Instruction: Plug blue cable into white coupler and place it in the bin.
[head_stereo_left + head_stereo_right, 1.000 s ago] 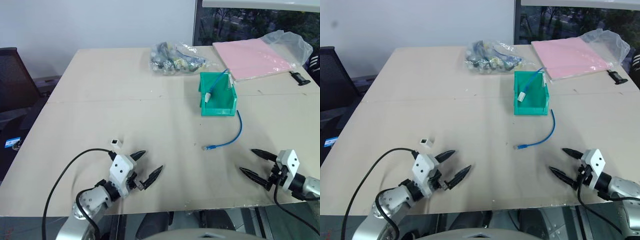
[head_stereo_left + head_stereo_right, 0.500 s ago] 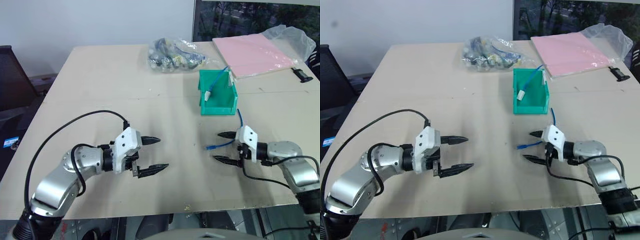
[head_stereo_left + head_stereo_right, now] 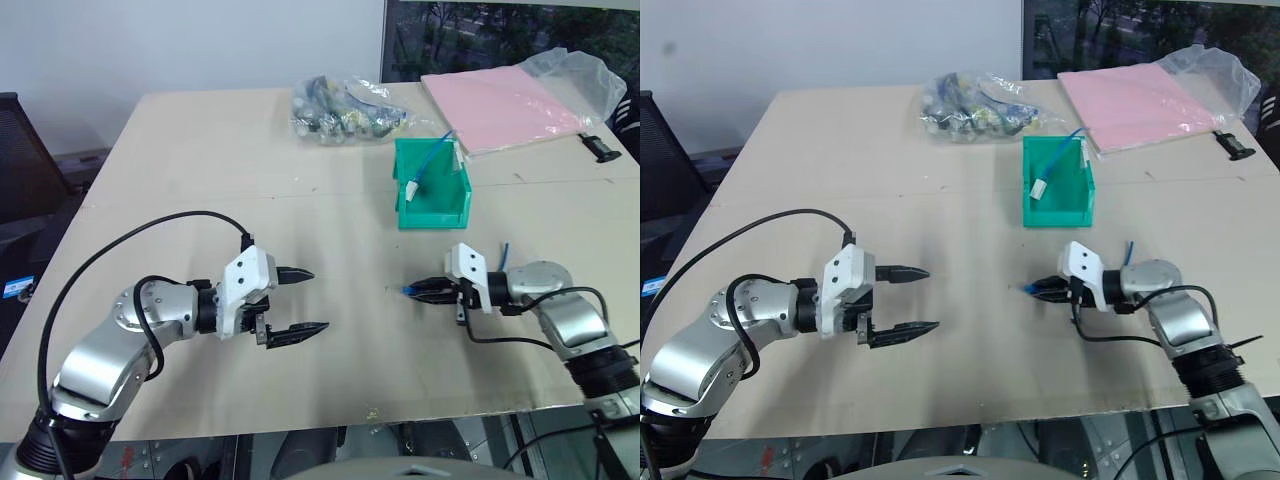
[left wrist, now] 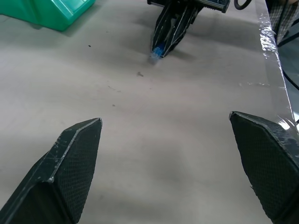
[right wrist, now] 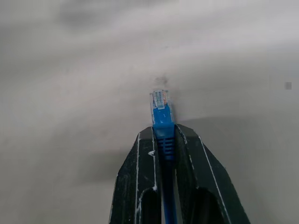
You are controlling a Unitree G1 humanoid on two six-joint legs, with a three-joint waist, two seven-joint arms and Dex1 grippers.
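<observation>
Blue cable (image 5: 162,122) is pinched at its plug end in my right tool (image 3: 425,291), lower right of centre in the left eye frame. Fingers pressed together on the blue boot, clear plug tip sticking out past them; right wrist view shows this plainly. Plug tip sits just above or on the desk (image 3: 200,180), cannot tell which. A short bit of the cable shows behind the tool's wrist at (image 3: 503,247).

Left tool (image 3: 300,302) is at lower left of centre, fingers spread wide, nothing between them, pointing toward the right tool. The two tools are apart, bare desk between. Left wrist view: both black fingers (image 4: 70,172) wide apart at the bottom, right tool with the blue plug visible in the upper middle.

White coupler: I cannot find it on the desk.

Further back, upper centre-right: bin (image 3: 432,212), teal-green, standing on the desk, well apart from both tools. Inside it another blue cable piece with a small white part (image 3: 413,190) leaning against the wall.

Behind the bin, top centre: clear bag of parts (image 3: 345,112). Top right: pink sheet (image 3: 505,108) in a clear plastic sleeve, small black object (image 3: 600,148) by its right edge.
</observation>
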